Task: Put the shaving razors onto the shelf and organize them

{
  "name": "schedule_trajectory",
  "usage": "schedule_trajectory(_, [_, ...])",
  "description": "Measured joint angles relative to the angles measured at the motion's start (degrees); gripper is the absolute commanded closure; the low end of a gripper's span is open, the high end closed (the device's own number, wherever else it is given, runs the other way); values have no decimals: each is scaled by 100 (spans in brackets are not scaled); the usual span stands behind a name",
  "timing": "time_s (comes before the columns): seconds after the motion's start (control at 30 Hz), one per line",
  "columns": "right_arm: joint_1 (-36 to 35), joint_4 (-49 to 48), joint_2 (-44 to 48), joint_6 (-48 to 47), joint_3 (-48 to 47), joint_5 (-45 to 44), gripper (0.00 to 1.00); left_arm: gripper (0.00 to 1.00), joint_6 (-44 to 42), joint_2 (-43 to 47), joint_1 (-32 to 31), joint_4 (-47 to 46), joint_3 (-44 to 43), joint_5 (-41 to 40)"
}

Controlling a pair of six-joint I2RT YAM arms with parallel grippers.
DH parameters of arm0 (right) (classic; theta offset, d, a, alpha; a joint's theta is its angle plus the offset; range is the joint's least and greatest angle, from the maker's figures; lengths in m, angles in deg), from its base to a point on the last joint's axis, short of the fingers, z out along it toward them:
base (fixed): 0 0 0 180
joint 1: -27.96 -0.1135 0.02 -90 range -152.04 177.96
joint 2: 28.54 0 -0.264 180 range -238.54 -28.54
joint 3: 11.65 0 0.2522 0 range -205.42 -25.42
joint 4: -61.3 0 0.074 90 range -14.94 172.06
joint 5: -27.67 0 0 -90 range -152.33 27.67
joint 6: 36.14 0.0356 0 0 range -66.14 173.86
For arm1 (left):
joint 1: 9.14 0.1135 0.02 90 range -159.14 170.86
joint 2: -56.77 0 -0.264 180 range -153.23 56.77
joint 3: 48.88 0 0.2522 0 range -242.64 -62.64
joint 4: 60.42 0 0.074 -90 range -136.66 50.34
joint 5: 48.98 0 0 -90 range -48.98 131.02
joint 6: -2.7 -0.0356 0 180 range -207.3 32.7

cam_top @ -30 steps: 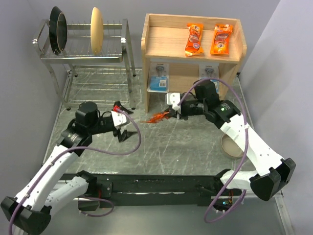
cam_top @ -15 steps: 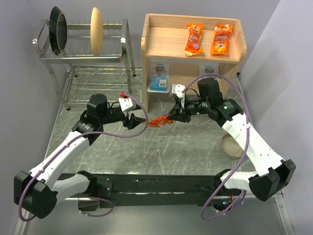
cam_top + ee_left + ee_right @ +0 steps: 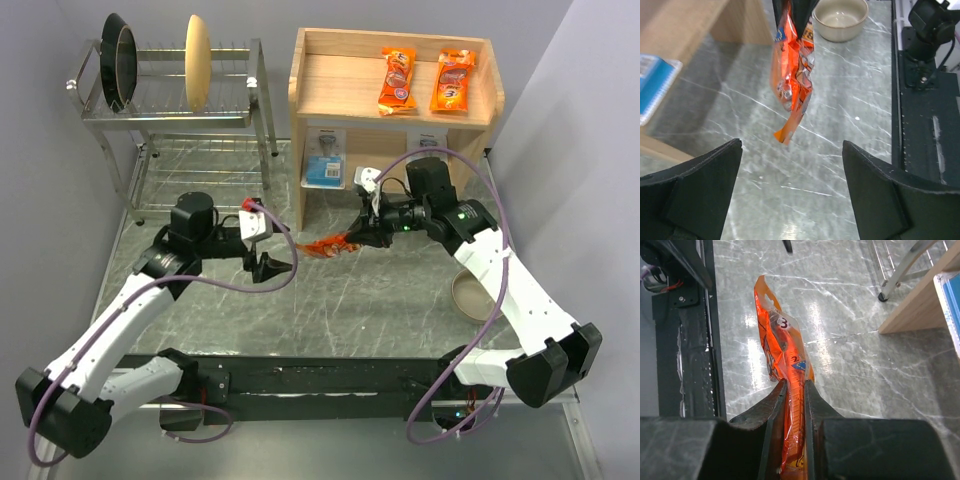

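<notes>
Presently, an orange razor packet [image 3: 325, 245] is pinched by one end in the clenched right end effector [image 3: 360, 233]. It appears to be lifted off the desk [image 3: 350, 300], at about 6 o'clock from the wooden shelf [image 3: 330, 80]. The left end effector [image 3: 275, 265], at 9 o'clock of the packet, is spread wide with nothing in it.

Two more orange packets [image 3: 397, 80] are laid on the upper tier, and blue-and-white blister cards [image 3: 325, 160] are seen on the lower one.

Though a good length is gripped, the drooping free end could probably be snagged on the shelf's front lip or raised side and the packet pulled loose. The packets already laid could also be nudged askew if it is set down too close. A collision with the open left end effector is possible if the arms are brought closer.
</notes>
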Motion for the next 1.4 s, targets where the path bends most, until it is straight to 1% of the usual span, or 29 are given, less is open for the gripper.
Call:
schedule_trajectory(0.13, [0,-31,-39,81,0,-2,100,22,190,-363,-7,-310,114,66])
schedule_trajectory(0.3, [0,-111,-39,199,0,-13,100,28,535,-807,-42,-787,140,151])
schedule_trajectory(0.43, [-22,-186,-39,295,0,-48,100,37,898,-940,-87,-1263,195,221])
schedule_trajectory(0.6, [-101,-407,-52,501,0,-87,100,43,1167,-1082,-109,-1679,195,332])
schedule_trajectory(0.63, [-122,-444,-63,527,0,-90,100,49,1204,-1108,-109,-1720,195,352])
schedule_trajectory(0.7, [-166,-511,-101,575,0,-96,100,56,1276,-1187,-109,-1843,195,437])
schedule_trajectory(0.73, [-186,-544,-116,599,0,-101,100,61,1311,-1226,-109,-1864,195,461])
schedule_trajectory(0.9, [-227,-669,-181,695,13,-173,100,72,1211,-1451,-109,-1718,122,577])
schedule_trajectory(0.93, [-227,-669,-181,713,17,-199,100,78,1191,-1488,-109,-1679,90,579])
schedule_trajectory(0.97, [-227,-673,-181,732,17,-227,100,80,1169,-1523,-107,-1617,48,581])
schedule_trajectory(1.0, [-229,-673,-181,750,17,-254,91,87,1145,-1556,-107,-1541,-9,586])
schedule_trajectory(1.07, [-232,-702,-181,802,17,-339,71,94,1080,-1657,-105,-1338,-192,595])
schedule_trajectory(1.1, [-232,-723,-179,831,17,-391,58,99,1073,-1705,-98,-1303,-245,592])
schedule_trajectory(1.2, [-232,-734,-175,1023,4,-568,45,99,1069,-1751,-92,-1235,-284,597])
schedule_trajectory(1.23, [-229,-730,-160,1088,-20,-675,43,99,1069,-1751,-92,-1220,-286,612])
schedule_trajectory(1.27, [-216,-699,-144,1163,-83,-780,38,99,1071,-1746,-92,-1217,-286,625])
schedule_trajectory(1.33, [-155,-669,-76,1349,-328,-970,35,99,1147,-1740,-68,-1222,-289,647])
schedule_trajectory(1.4, [-37,-599,9,1521,-782,-1137,33,99,1364,-1711,20,-1241,-289,726])
